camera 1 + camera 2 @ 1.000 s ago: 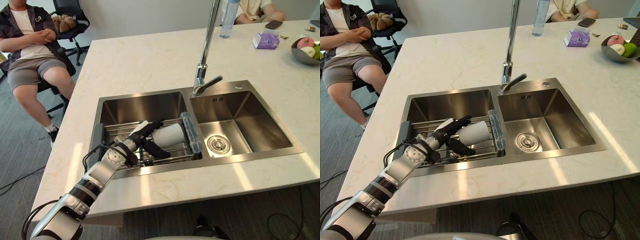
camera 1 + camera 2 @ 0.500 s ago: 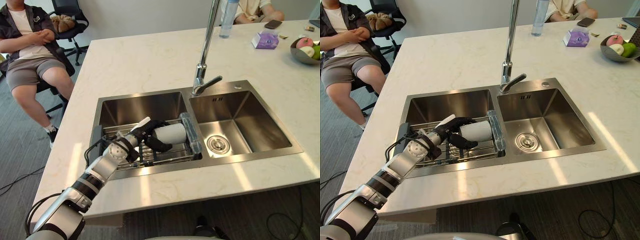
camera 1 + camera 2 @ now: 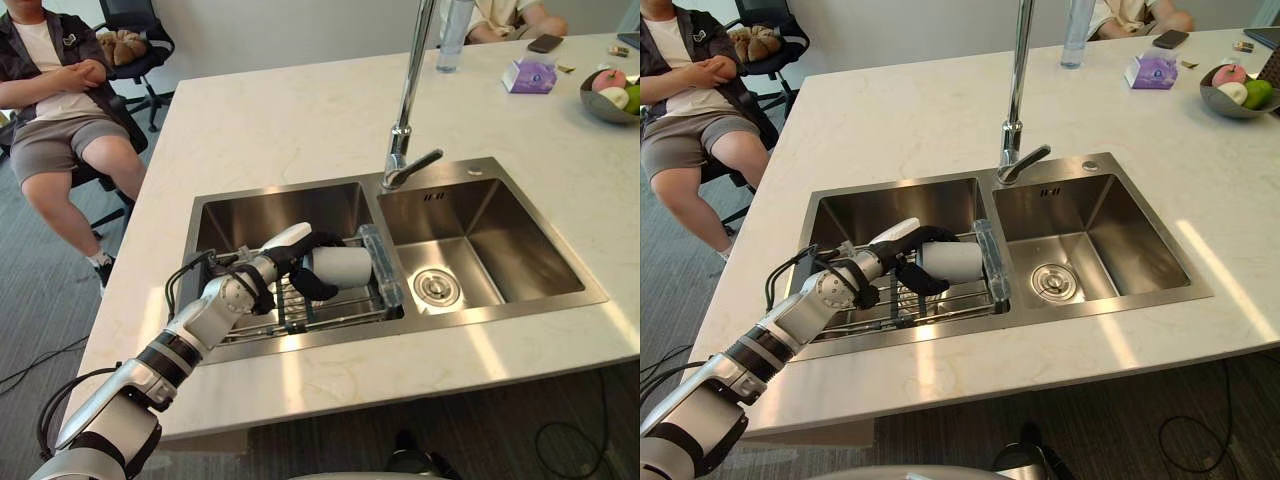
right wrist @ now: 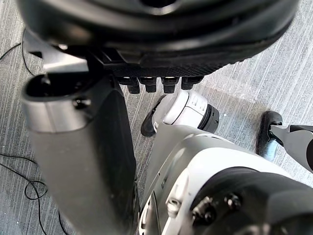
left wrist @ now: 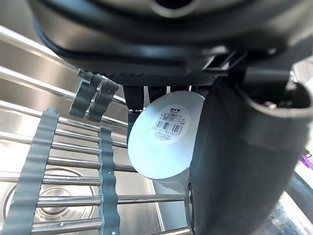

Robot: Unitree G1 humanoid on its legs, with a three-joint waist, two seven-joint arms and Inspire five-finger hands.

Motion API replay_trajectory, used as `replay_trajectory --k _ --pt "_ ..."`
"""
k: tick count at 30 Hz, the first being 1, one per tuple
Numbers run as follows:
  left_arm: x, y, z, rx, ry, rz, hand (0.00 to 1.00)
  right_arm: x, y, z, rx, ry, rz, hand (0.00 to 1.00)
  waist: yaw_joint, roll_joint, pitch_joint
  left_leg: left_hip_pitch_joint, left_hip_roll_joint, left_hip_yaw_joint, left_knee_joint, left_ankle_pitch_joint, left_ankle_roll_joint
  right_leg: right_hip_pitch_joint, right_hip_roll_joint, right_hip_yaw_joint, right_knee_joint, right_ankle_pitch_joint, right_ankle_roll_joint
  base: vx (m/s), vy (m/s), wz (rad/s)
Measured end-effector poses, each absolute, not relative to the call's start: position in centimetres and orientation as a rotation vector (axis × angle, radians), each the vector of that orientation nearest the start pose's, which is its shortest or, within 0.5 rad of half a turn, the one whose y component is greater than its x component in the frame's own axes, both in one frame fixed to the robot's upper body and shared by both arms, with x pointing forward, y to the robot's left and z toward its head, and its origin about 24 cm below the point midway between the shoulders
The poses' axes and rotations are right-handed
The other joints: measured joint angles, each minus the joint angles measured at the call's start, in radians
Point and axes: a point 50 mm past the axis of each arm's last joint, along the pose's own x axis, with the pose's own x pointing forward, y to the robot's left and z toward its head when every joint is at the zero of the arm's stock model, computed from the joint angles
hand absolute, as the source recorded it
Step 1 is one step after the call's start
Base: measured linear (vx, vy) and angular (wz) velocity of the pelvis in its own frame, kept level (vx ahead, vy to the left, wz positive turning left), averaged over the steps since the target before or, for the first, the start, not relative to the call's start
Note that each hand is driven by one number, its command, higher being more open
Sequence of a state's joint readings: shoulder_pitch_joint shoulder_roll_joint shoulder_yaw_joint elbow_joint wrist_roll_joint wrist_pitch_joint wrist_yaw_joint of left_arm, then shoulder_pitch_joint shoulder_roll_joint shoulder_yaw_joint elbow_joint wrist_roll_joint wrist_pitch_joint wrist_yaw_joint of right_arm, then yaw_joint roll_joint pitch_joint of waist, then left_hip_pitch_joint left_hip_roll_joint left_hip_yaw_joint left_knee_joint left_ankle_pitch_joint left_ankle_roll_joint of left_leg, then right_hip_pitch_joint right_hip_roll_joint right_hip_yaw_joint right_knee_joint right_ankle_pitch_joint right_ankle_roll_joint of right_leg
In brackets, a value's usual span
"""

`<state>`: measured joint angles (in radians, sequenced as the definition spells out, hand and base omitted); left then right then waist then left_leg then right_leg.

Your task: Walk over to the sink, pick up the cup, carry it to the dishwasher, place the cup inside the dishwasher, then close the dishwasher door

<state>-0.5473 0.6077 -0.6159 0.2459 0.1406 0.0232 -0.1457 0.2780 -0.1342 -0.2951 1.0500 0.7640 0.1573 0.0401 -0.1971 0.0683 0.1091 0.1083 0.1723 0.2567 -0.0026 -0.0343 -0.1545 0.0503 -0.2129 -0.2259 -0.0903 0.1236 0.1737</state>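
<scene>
The left hand (image 3: pixel 283 264) is reaching into the double sink's (image 3: pixel 290 205) left basin and curling its fingers around the white cup (image 3: pixel 343 266), which is lying on its side at the drying rack's (image 3: pixel 340 308) 3 o'clock end. The right hand (image 4: pixel 161 44) is hanging relaxed above the floor.

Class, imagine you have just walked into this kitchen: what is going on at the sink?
The robot's left hand reaches into the left basin of the sink, where a white cup lies on its side on a wire rack. The hand's fingers above and thumb below are closed round the cup, which rests on the rack, not yet lifted. The right hand hangs over the floor. A person sits beside the counter.
</scene>
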Motion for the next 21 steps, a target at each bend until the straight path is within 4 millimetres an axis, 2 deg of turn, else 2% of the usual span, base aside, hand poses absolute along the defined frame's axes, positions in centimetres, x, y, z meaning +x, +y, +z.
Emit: replay_trajectory --k 2,5,7,9,10,13,17,21 --pt "31.7 13.6 9.2 0.982 -0.111 -0.582 0.0 0.1 -23.0 -16.7 0.758 1.185 -0.81 1.0 -0.001 0.004 0.002 -0.002 -0.001 -0.005 0.001 0.0 0.0 0.001 -0.002 -0.006 0.004 0.0 0.0 0.0 0.0 0.06" --pt "30.6 13.5 10.6 0.945 -0.202 -0.558 0.0 0.0 -23.2 -16.6 0.761 1.187 -0.826 1.0 0.016 0.006 0.002 -0.022 -0.005 -0.023 0.011 0.0 0.001 0.002 -0.008 -0.025 0.005 0.0 0.0 -0.02 -0.001 0.18" --pt "29.5 14.4 13.0 0.872 -0.337 -0.472 0.0 -0.3 -23.4 -16.6 0.766 1.193 -0.846 1.0 0.047 0.006 0.002 -0.032 -0.006 -0.043 0.022 0.001 0.002 0.01 -0.01 -0.043 0.006 0.0 0.0 -0.03 -0.008 0.26" --pt "28.9 15.4 14.9 0.842 -0.425 -0.393 0.0 -0.4 -23.6 -16.6 0.769 1.194 -0.856 1.0 0.06 0.006 0.002 -0.041 -0.007 -0.063 0.033 0.0 0.004 0.023 -0.012 -0.063 0.006 -0.001 0.001 -0.03 -0.013 0.27" --pt "28.4 16.3 16.5 0.823 -0.497 -0.322 0.0 -0.5 -23.6 -16.6 0.771 1.197 -0.862 1.0 0.08 0.007 0.001 -0.045 -0.007 -0.069 0.041 -0.001 0.005 0.026 -0.012 -0.068 0.006 -0.003 0.001 -0.06 -0.017 0.25" --pt "26.4 18.9 19.7 0.802 -0.644 -0.149 0.0 -1.1 -23.9 -16.6 0.78 1.203 -0.88 1.0 0.117 0.017 -0.006 -0.061 -0.011 -0.107 0.052 -0.004 0.009 0.047 -0.015 -0.103 0.005 -0.011 0.003 -0.07 -0.021 0.32" --pt "24.1 21.0 20.7 0.781 -0.7 -0.081 0.0 -1.5 -24.4 -16.5 0.754 1.214 -0.873 1.0 0.161 0.032 -0.024 -0.079 -0.013 -0.134 0.063 -0.008 0.013 0.055 -0.016 -0.131 0.005 -0.016 0.003 -0.02 -0.008 0.23" --pt "22.5 23.1 20.0 0.793 -0.659 -0.019 0.0 -0.2 -24.8 -16.5 0.693 1.219 -0.794 1.0 0.191 0.042 -0.032 -0.115 -0.016 -0.175 0.093 -0.008 0.013 0.06 -0.016 -0.165 0.006 -0.022 0.005 0.01 -0.005 0.26"
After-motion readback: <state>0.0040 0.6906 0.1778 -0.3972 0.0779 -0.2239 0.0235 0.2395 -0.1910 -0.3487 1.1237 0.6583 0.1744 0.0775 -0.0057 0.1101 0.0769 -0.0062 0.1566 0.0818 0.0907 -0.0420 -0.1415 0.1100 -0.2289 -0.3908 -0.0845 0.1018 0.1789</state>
